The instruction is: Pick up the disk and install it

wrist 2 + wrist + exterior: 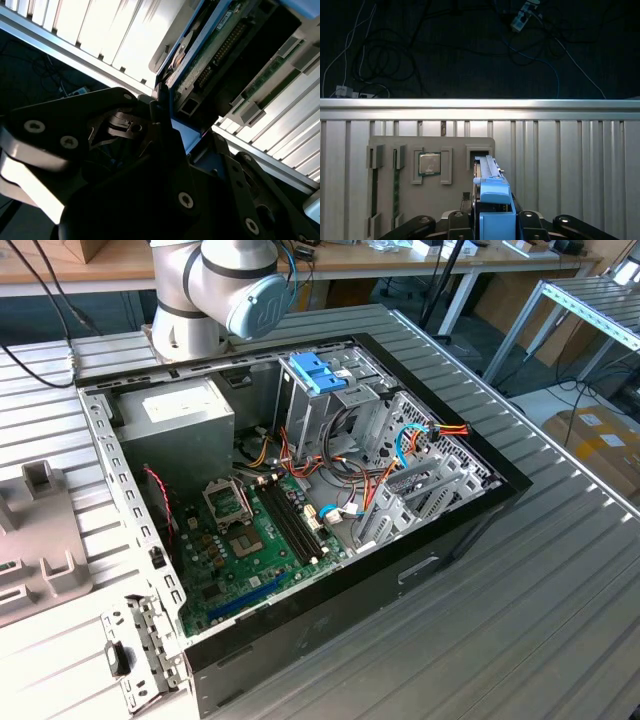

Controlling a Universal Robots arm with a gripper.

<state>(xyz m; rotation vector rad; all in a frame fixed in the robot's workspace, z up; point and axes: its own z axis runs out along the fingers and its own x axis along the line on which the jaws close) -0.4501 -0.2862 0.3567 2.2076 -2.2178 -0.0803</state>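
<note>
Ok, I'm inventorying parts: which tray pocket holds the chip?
The square pocket, silver chip inside; a narrow slot holds a green stick, the disk stands at the dark one.

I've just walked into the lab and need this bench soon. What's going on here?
A single robot arm is partway through installing a disk. Its gripper appears to be clamped on the disk, a dark drive in a light-blue carrier. In the first wrist view the disk is seen edge-on, with the grey parts tray behind it. The open computer case lies on the ridged table, and the disk is not yet in it.
</note>
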